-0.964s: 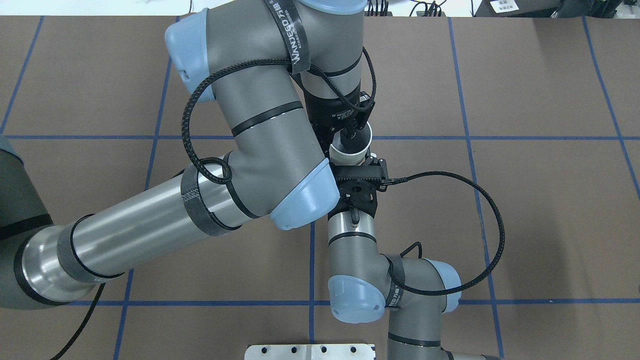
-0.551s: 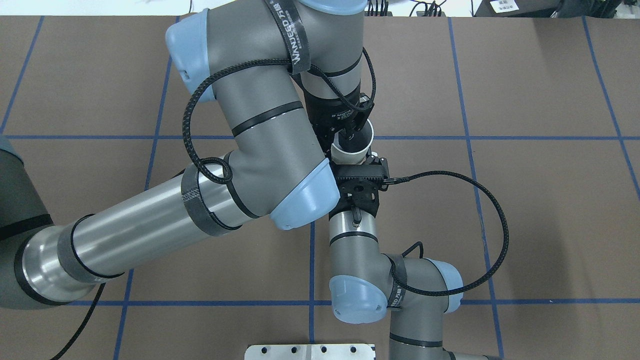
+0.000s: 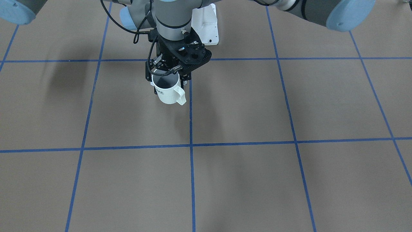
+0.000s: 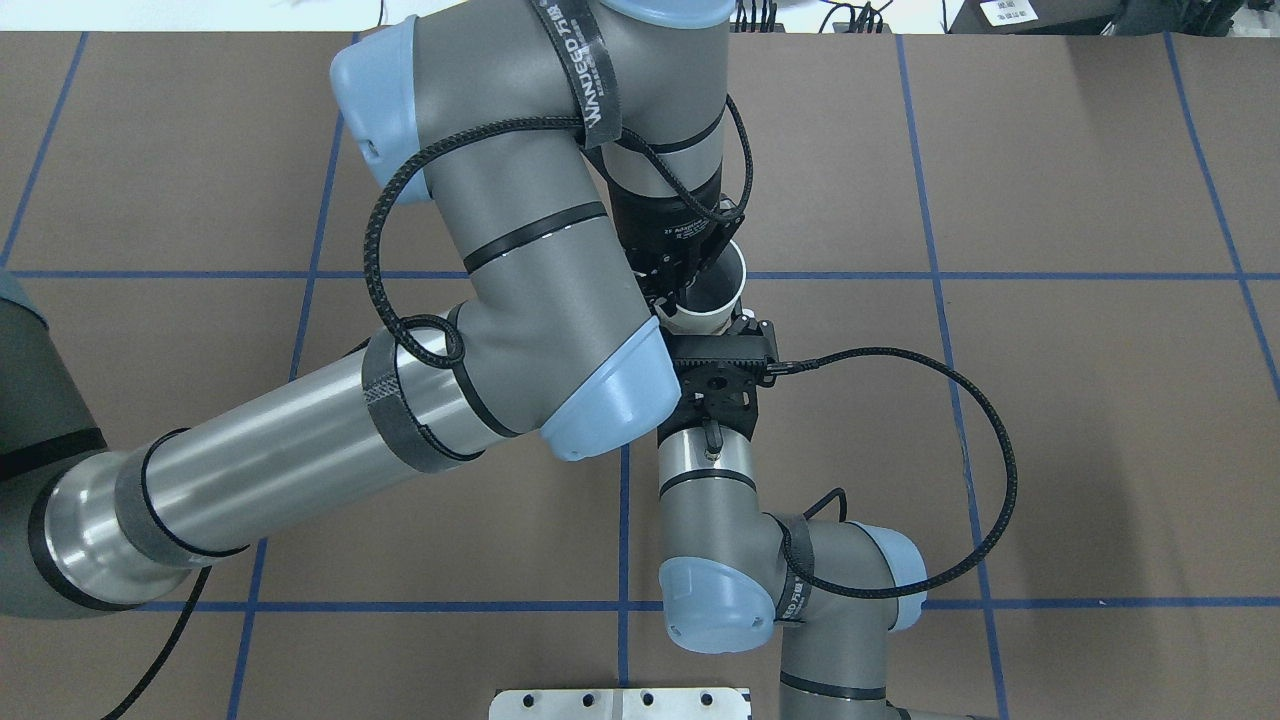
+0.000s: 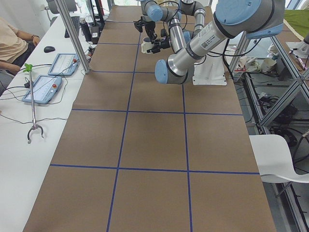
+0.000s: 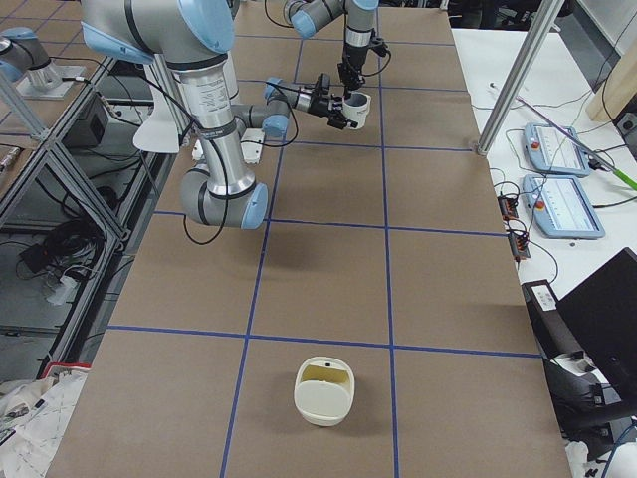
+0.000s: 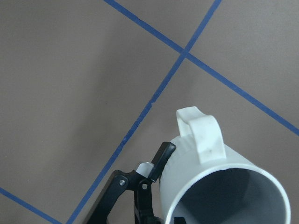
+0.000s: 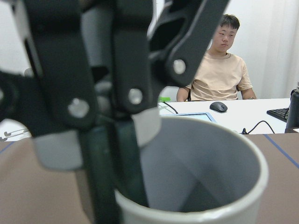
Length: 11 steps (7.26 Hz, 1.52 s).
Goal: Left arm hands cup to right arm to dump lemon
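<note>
The white cup [image 3: 167, 91] hangs upright above the table, handle to the right in the front view. My left gripper [image 4: 682, 288] comes down from above and is shut on its rim. One fingertip [image 7: 162, 156] lies against the outer wall beside the handle, and the other is inside the mouth. My right gripper [image 6: 336, 106] reaches in level from the robot's side, with its black wrist mount [image 4: 715, 372] just behind the cup. I cannot tell the state of its fingers. The cup's greyish inside [image 8: 201, 158] shows no lemon, and the bottom is hidden.
A cream-white container [image 6: 323, 390] stands on the brown table toward the robot's right end. A white side bench [image 5: 29, 121] holds pendants and a grabber tool. A seated person [image 8: 222, 70] is beyond the far edge. The white robot base [image 3: 206, 25] is behind the cup.
The left finger inside the cup shifted from mid-mouth toward the rim, and the inside now shows lighter. The right arm's elbow and wrist mount nudged slightly. The cup barely moved.
</note>
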Tool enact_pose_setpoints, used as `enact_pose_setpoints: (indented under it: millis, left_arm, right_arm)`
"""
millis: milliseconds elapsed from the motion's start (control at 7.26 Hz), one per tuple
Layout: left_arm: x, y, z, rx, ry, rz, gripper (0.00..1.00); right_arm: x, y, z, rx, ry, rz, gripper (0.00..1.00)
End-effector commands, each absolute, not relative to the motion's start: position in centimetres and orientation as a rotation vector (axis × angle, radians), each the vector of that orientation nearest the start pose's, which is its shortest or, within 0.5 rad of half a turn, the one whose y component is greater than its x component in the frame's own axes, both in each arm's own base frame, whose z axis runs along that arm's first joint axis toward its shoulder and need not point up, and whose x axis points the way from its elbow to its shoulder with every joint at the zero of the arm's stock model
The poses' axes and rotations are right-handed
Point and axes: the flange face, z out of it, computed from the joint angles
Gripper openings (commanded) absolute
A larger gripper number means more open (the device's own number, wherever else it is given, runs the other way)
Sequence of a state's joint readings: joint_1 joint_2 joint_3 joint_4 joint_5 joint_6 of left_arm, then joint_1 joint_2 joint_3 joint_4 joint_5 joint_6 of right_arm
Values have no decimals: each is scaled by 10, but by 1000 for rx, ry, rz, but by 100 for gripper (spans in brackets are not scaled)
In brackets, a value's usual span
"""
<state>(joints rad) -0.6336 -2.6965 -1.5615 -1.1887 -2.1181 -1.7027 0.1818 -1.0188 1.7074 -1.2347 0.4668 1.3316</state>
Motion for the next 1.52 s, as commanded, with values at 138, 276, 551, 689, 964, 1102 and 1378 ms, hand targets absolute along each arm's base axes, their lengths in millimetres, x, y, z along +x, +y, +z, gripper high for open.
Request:
enact_pose_setpoints:
  millis: [138,276,551,689,964,1102,1378]
  left_arm:
    - [503,-470,-16,-330,840,-509,0]
    - [502,-471,-16,-329,842,-510,0]
    - [490,-471,-21,-320,857,-515,0]
    - [482,-475,-23,-314,862,-525,0]
    - [424,-479,-33,-268,911,-553,0]
    - [403,-476,-12,-238,923,-525,0]
    - [372,-457,64,-152,908,-362,0]
  right_arm:
    - [-571,-320,216,1154,-692,494,100]
    - [-575,-316,222,1151,-686,482,100]
    - [-579,-313,226,1125,-695,461,100]
    - [-579,-313,227,1118,-695,453,100]
    - [-579,-315,239,1074,-698,421,100]
    - [-576,-321,242,1040,-705,406,100]
    - [-531,-347,257,947,-697,271,100]
